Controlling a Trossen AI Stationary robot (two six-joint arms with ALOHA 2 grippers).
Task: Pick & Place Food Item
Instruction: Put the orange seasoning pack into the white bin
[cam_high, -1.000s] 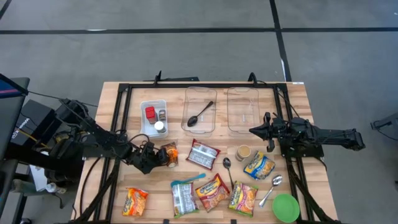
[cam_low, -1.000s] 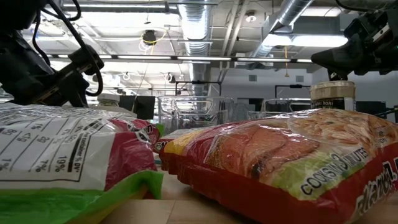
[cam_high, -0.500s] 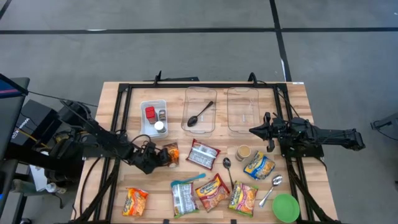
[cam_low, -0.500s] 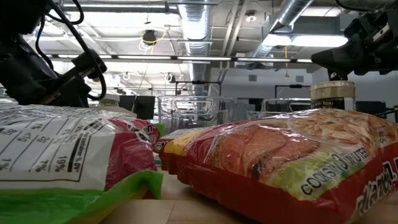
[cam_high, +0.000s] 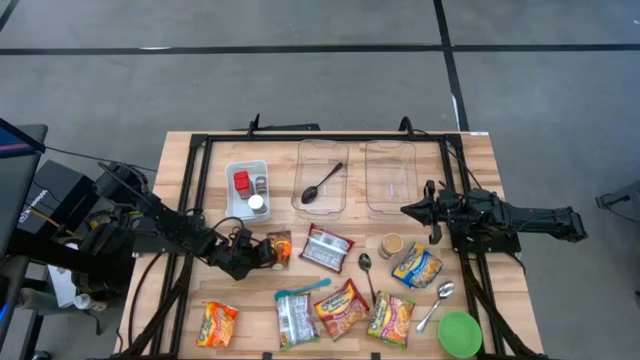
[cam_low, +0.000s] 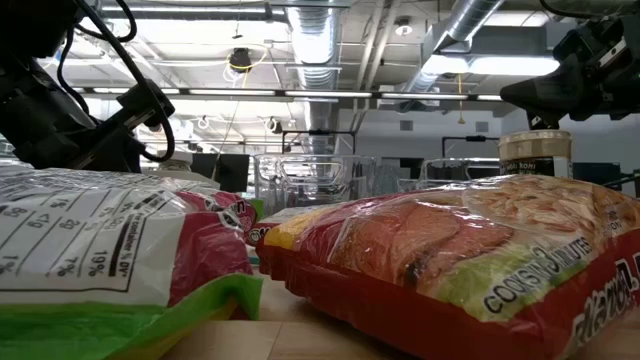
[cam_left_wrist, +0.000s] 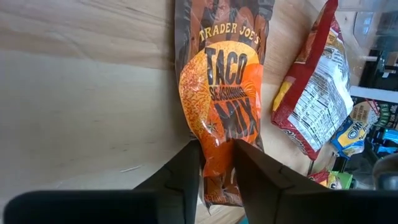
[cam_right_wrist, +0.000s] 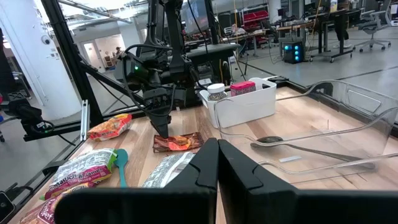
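Orange and brown, the taco seasoning packet (cam_left_wrist: 222, 99) lies flat on the wooden table (cam_high: 180, 165), a bit left of centre, just near of the white bin (cam_high: 232, 200) with the spice jars. The left gripper (cam_left_wrist: 216, 163) is right down on it, fingers pinched on the packet's edge, so it's grasping the packet, which is still resting on the wood. To the right of the packet is a red ramen packet (cam_high: 327, 248), then more noodle packets (cam_high: 343, 307) spread along the near edge. Farther back sit two clear trays (cam_high: 390, 175), the left one with a black spoon (cam_high: 320, 184) inside. The right gripper (cam_right_wrist: 217, 163) is clenched with nothing in it, hovering over the right side of the table near a small cup (cam_high: 391, 245). A green bowl (cam_high: 459, 333) sits at the near right corner.
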